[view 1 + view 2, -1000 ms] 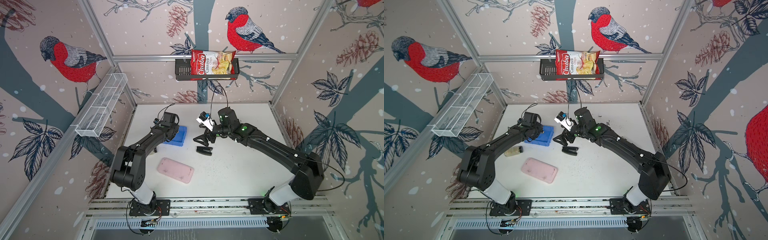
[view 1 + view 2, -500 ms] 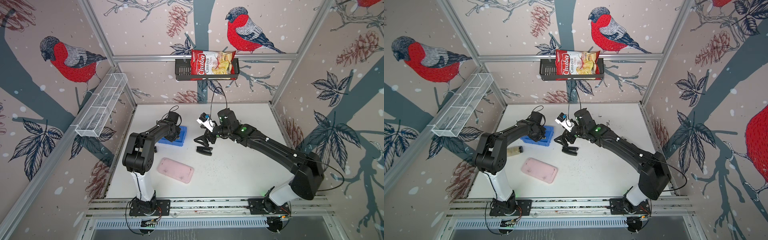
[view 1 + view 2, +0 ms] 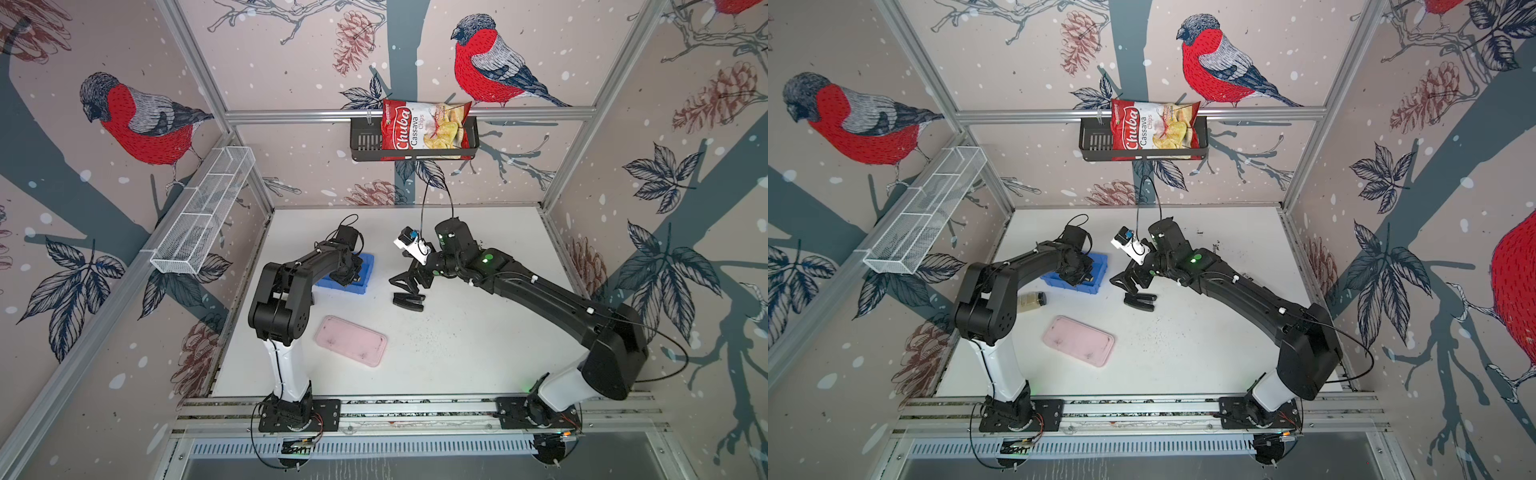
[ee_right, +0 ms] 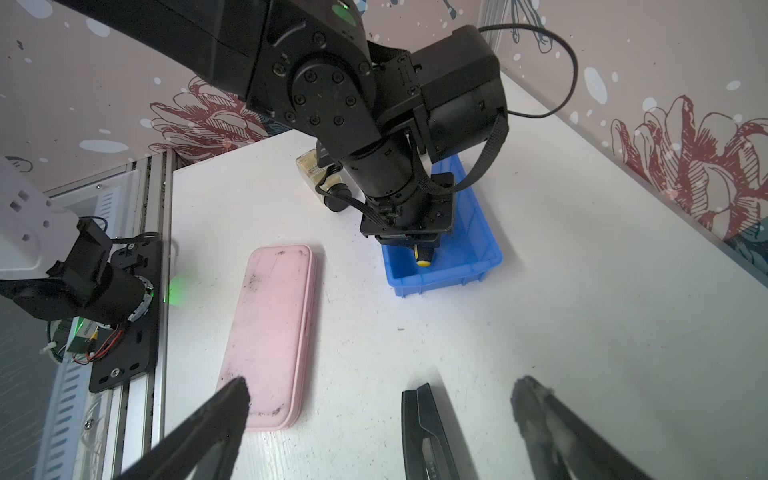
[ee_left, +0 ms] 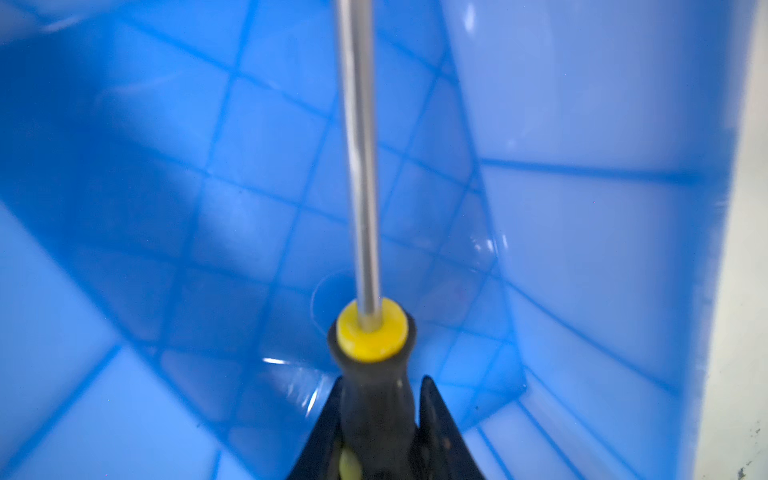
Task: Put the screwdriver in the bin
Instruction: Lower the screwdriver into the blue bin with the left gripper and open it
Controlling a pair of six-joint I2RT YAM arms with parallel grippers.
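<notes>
Over the last second the left tool (image 5: 382, 380), clamped on the screwdriver (image 5: 371, 332), has been lowered inside the bin (image 5: 582, 216); only release is judged outstanding. The right tool (image 4: 382, 384) is held wide, empty.

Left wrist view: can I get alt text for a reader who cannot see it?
Black jaws of the left gripper clamp the screwdriver by its black-and-yellow handle, its metal shaft reaching out of frame above the floor of the blue bin. The bin's gridded floor and walls fill nearly the whole frame.

Screwdriver (image 5: 363, 208) tip beyond wrist view's edge
</notes>
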